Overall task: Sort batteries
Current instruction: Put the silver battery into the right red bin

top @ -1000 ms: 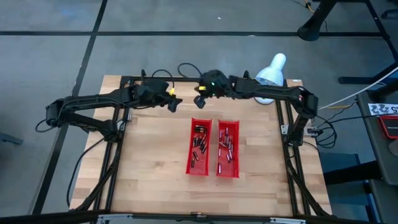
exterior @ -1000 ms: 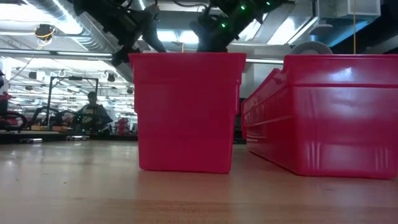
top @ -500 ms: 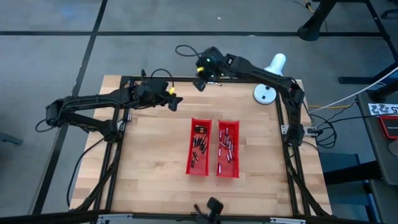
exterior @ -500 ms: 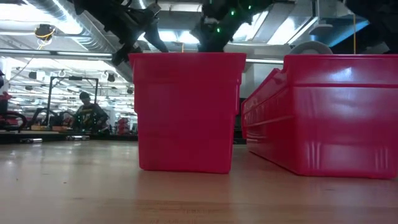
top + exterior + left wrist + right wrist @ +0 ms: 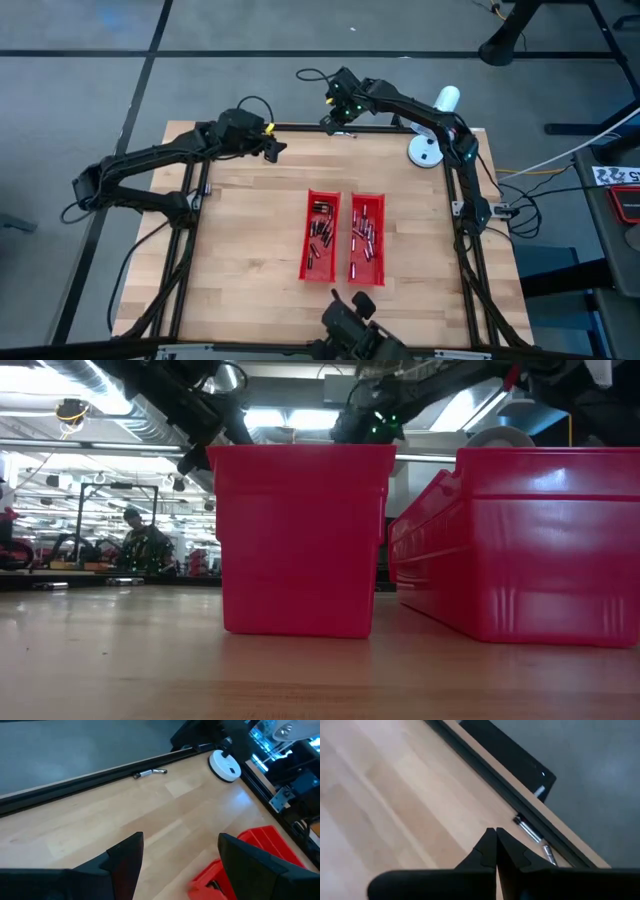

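L arm reaches in from the left side, elbow bent; left gripper (image 5: 272, 149) up off the surface, fingers (image 5: 125, 865) apart, nothing between. R arm stretched far back; right gripper (image 5: 333, 119) pinched closed, empty.

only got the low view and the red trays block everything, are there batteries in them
Observer: Yes, seen from above, both red trays hold batteries.
Operator: any outside the trays
Observer: Two small silvery cells lie against the far table rail.
Operator: is either gripper holding one
Observer: No. The left gripper is open and empty; the right gripper, near those cells, is shut on nothing.
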Controlling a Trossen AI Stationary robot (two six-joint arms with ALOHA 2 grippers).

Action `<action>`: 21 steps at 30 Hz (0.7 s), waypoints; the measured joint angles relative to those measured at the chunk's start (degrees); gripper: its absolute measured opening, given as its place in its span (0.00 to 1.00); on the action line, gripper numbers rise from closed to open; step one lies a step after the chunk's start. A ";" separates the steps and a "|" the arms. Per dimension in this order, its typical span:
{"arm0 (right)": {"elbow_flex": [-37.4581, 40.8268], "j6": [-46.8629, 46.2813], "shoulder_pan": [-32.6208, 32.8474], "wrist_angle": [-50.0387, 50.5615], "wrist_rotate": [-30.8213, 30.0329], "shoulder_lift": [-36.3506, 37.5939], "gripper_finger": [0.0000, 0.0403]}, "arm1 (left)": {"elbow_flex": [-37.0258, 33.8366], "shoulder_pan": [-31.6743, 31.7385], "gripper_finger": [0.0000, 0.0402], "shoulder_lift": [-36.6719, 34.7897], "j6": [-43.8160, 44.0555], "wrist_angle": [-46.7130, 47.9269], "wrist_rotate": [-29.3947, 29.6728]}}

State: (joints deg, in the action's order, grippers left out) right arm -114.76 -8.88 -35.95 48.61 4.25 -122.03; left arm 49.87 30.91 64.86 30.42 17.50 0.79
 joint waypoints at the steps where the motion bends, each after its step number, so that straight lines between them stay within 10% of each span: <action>1: 0.00 -0.46 -0.31 0.05 0.17 -0.69 0.00 | 0.00 0.58 0.61 0.00 -0.59 0.00 -0.77; 21: -4.35 -0.05 -4.69 10.85 0.58 -11.71 0.01 | 0.00 4.88 0.61 0.00 -3.82 0.11 -7.25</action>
State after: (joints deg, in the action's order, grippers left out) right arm -119.11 -8.94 -40.64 59.46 4.83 -133.73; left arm 49.87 35.79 64.86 26.60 17.61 -6.46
